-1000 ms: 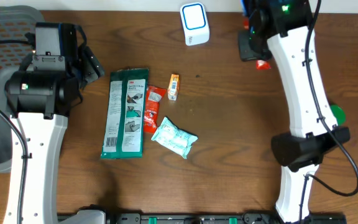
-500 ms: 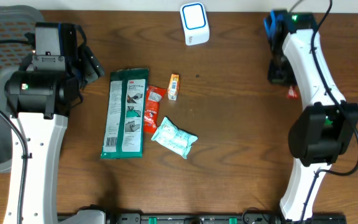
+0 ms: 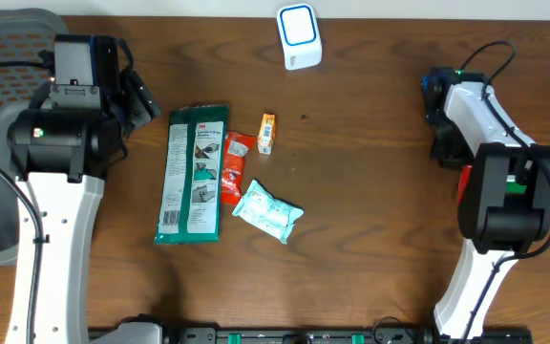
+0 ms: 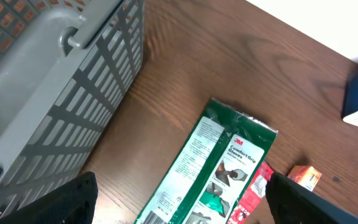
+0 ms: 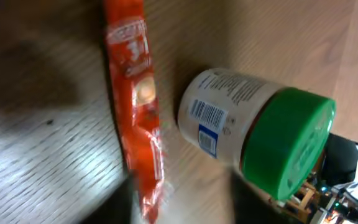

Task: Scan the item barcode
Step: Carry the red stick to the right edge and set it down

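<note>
- Under the right hand [image 3: 444,145]: red packet [image 5: 132,112], the item in play, lying on the table [image 3: 370,220]. Just beside it is a jar [image 5: 247,124] standing upright, green lid, barcode [image 5: 207,115] showing.
- Right hand, state: opening, letting go of the packet. The arm hides its fingers from above.
- Left hand [image 3: 139,99]: released, fingers wide, nothing between them. Basket [image 4: 55,106] at its outer side, green pack [image 3: 194,172] just ahead.
- Past the green pack from the left hand: red sachet [image 3: 234,167], orange box [image 3: 266,133] and teal pouch [image 3: 267,212], close together.
- Scanner [image 3: 299,36]: well apart from both hands.
- Step, as judged: setting the packet down with the jar.
- Next move: reach the cluster, grasp one item, then turn its barcode to the scanner.
</note>
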You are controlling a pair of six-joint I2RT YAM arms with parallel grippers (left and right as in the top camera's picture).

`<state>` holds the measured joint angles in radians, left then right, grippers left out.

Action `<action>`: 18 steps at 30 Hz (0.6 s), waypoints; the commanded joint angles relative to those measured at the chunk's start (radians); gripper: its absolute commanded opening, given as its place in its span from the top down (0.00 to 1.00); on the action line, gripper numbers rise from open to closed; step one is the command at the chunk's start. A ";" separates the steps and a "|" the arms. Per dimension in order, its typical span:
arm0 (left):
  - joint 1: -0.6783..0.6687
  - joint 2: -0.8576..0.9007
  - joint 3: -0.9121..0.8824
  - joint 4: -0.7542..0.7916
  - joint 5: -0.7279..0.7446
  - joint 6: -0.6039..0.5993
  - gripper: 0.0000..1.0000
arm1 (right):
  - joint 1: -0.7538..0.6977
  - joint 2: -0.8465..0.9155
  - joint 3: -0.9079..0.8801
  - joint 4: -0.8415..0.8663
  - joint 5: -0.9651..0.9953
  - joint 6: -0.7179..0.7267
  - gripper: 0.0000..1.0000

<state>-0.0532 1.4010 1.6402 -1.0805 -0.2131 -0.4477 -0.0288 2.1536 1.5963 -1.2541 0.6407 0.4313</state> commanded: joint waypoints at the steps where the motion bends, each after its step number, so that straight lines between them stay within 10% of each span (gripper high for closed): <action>1: 0.004 0.003 0.016 -0.003 -0.013 0.002 0.13 | -0.011 0.012 -0.008 0.007 0.036 -0.071 0.31; 10: 0.004 0.003 0.016 -0.003 -0.013 0.002 0.13 | 0.025 0.012 0.116 -0.044 -0.097 -0.161 0.39; 18: 0.004 0.003 0.016 -0.003 -0.013 0.002 0.13 | 0.121 0.012 0.183 0.048 -0.880 -0.240 0.39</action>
<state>-0.0532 1.4010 1.6402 -1.0805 -0.2131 -0.4477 0.0399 2.1536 1.7672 -1.2358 0.2127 0.2604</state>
